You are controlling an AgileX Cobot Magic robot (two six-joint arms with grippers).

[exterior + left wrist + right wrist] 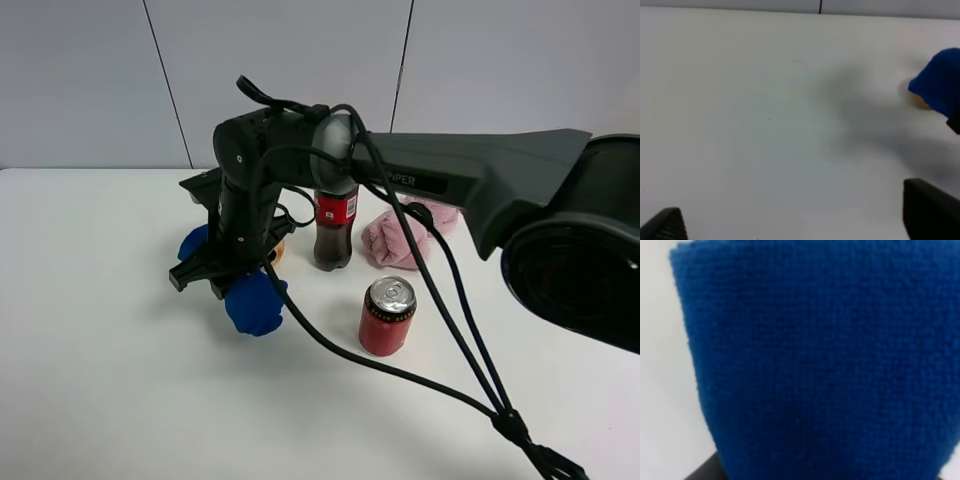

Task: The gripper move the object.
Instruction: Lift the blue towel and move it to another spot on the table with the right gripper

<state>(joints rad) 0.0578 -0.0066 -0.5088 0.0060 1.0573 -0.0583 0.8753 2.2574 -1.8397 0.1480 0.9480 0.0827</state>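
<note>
The right tool (pixel 224 272) sits astride the pinched waist of the blue cloth bundle (pixel 255 303) and looks closed on it, the bundle's long axis lying crosswise to the fingers, low over the desk (pixel 100 380) just left of the bottle (pixel 334 225).

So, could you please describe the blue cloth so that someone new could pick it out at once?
On the white table, find the cola bottle near the middle. Left of it in the high view, under the black gripper, sits the blue cloth bundle, two lumps. The only other cloth, the pink bundle, lies right of the bottle.
</note>
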